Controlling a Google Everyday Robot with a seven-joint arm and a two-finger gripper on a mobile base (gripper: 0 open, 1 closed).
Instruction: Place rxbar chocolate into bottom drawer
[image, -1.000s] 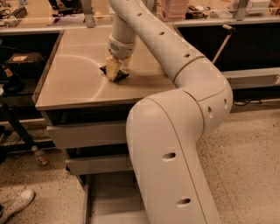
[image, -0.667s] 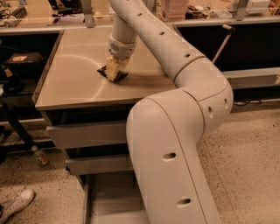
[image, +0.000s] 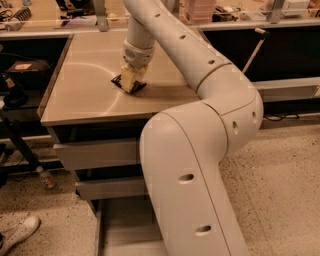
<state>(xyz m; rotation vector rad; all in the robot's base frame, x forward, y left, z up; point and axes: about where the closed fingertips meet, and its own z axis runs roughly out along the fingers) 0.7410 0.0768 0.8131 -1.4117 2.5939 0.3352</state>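
The rxbar chocolate (image: 118, 81), a small flat black bar, lies on the tan table top (image: 85, 95) near its middle. My gripper (image: 131, 80) points straight down and rests right on the bar, covering its centre; black ends show on either side. The bottom drawer (image: 121, 216) is pulled out below the table, a shallow grey tray, partly hidden behind my white arm (image: 200, 130). Two closed grey-fronted drawers (image: 95, 152) sit above it.
A black stand (image: 12, 95) with a boxed item stands left of the table. A shoe (image: 20, 232) and a small bottle (image: 46, 179) are on the speckled floor at the left. Shelving and clutter line the back.
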